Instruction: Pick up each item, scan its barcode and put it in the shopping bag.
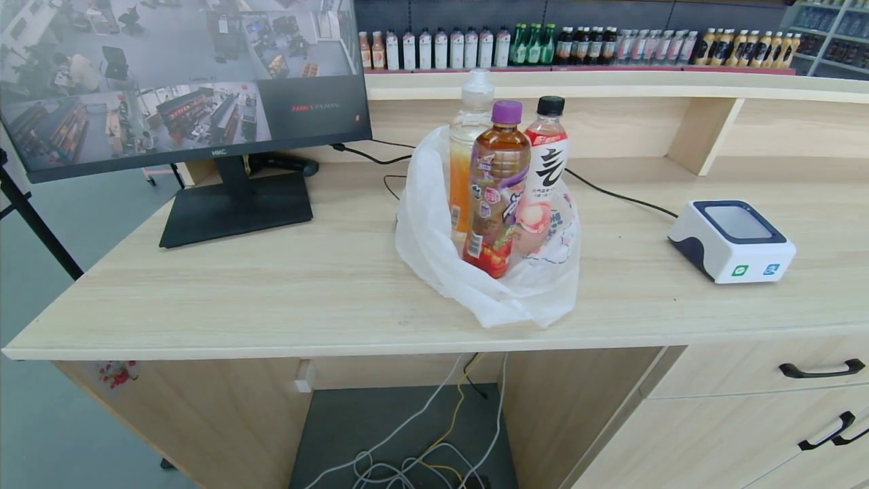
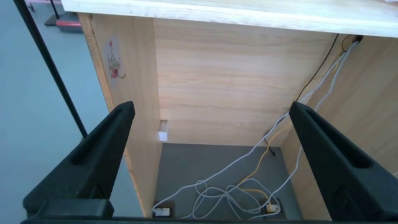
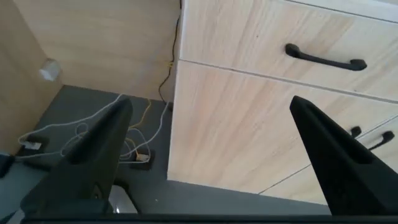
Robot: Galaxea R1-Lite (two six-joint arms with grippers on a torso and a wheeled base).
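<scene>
In the head view we find three bottles (image 1: 497, 190) standing in the shopping bag (image 1: 422, 231) on the counter (image 1: 271, 292), the scanner (image 1: 732, 239) apart to its right; in the left wrist view, the left gripper (image 2: 211, 109) spread wide before floor cables (image 2: 236, 193); in the right wrist view, the right gripper (image 3: 210, 102) spread wide before a drawer (image 3: 236, 37).

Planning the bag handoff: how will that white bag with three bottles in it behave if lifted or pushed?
Likely floppy: the bag is thin film, slumped and wrinkled around the bottles. Probably heavy when lifted: three bottles that look filled. Pushed, the tall upright bottles may tip; the slack sides give little support.
</scene>
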